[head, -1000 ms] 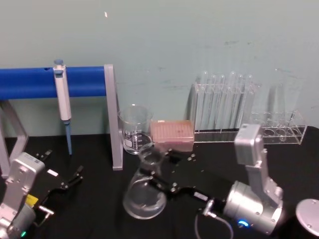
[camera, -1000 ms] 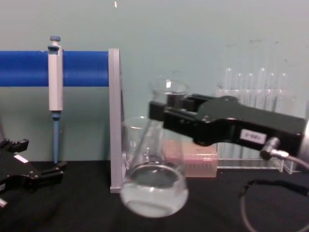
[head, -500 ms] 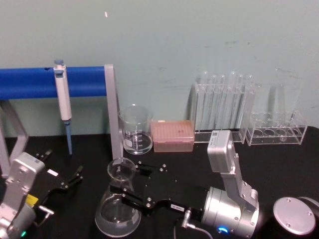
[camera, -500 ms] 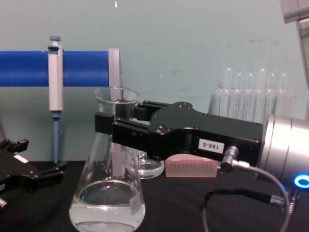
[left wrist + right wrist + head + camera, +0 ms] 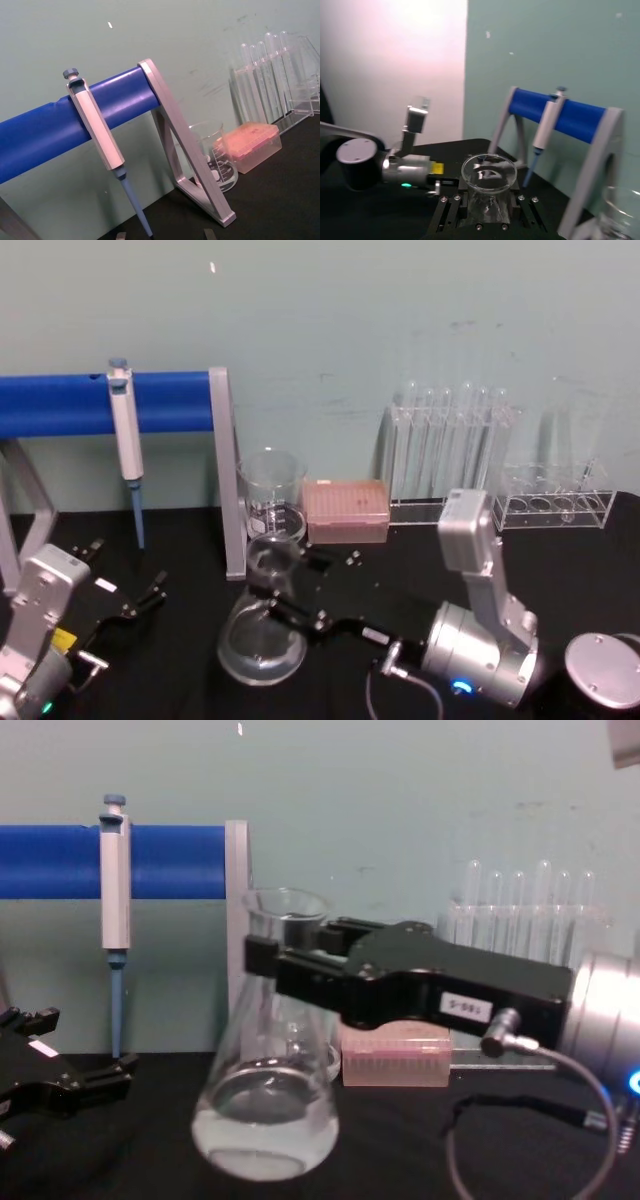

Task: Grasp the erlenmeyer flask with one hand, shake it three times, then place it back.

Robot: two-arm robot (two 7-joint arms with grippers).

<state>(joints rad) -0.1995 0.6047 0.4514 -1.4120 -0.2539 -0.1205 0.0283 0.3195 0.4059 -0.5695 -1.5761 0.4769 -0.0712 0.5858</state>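
Black tabletop (image 5: 180, 540) meets a teal wall. At far left the left pincer (image 5: 75, 1050) rests low, fingers spread and holding nothing. Just right of the grey stand post (image 5: 228, 480), the erlenmeyer flask (image 5: 265, 1120), with liquid in its base, leans slightly before the beaker (image 5: 270, 500). The right pincer (image 5: 275, 960) clamps its neck.
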